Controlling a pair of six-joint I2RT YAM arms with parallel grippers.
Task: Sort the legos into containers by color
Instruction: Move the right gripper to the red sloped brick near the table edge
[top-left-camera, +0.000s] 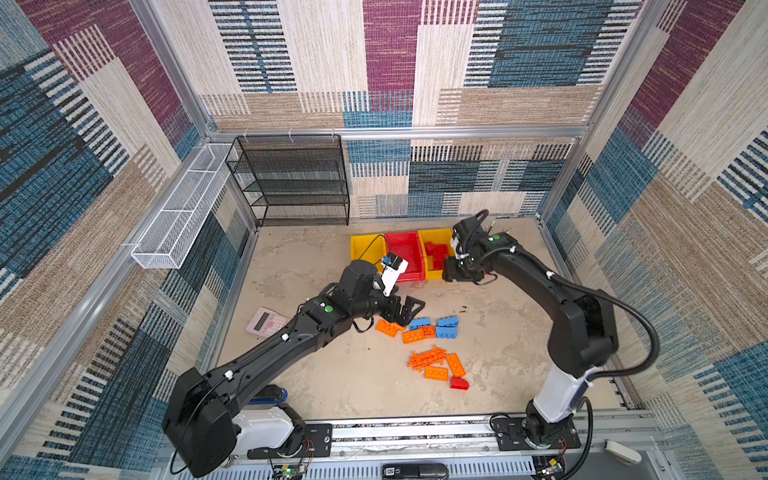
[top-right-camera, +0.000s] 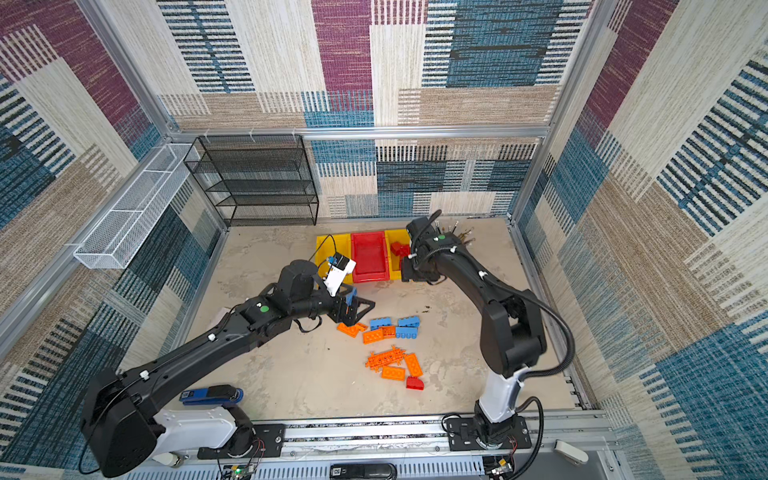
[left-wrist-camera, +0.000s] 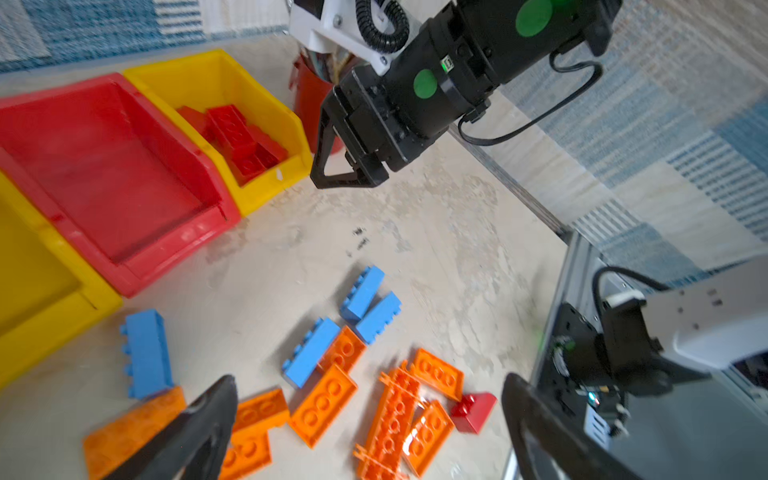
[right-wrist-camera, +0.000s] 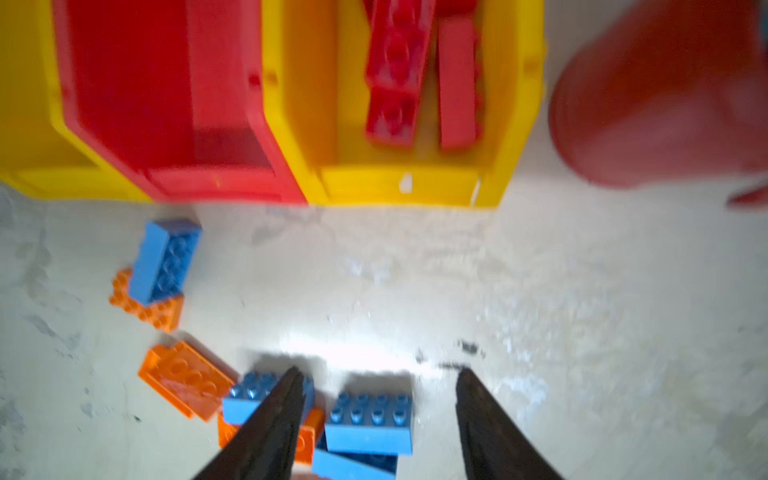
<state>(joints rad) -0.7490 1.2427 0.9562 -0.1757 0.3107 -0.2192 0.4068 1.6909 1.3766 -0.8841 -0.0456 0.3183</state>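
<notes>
Sorting is partway done. In both top views the three bins stand in a row at upper centre of the tabletop (top-left-camera: 332, 374). The right yellow bin (top-left-camera: 434, 234) holds a pile of red bricks (top-left-camera: 437, 253), and the red bin (top-left-camera: 405, 253) looks bare. The left yellow bin (top-left-camera: 361, 247) shows nothing inside, though the left arm's wrist camera covers part of it.

The right gripper (top-left-camera: 448, 271) hovers just in front of the right yellow bin. In its wrist view its fingers (right-wrist-camera: 274, 415) stand apart with nothing between them, so it looks like it is between picks.

The left gripper (top-left-camera: 409, 311) hangs over the far left edge of the loose pile at centre frame, fingers spread wide and empty. A blue brick (left-wrist-camera: 145, 353) leans on an orange one just beside one finger.

Left on the table are the blue bricks (top-left-camera: 448, 326) and orange bricks (top-left-camera: 388, 328) mixed together at centre. Below them lie the toothed orange plate (top-left-camera: 428, 358) with more orange pieces, and a lone red sloped brick (top-left-camera: 459, 383) at the bottom of the cluster.

The likely next move is for the left gripper to descend on one brick — blue looks the cleanest target — and carry it to an unused bin. The bricks touch and overlap, so the fingers need to straddle a single piece without nudging its neighbours. The red sloped brick is well apart from the right gripper and calls for a reach towards lower frame.
</notes>
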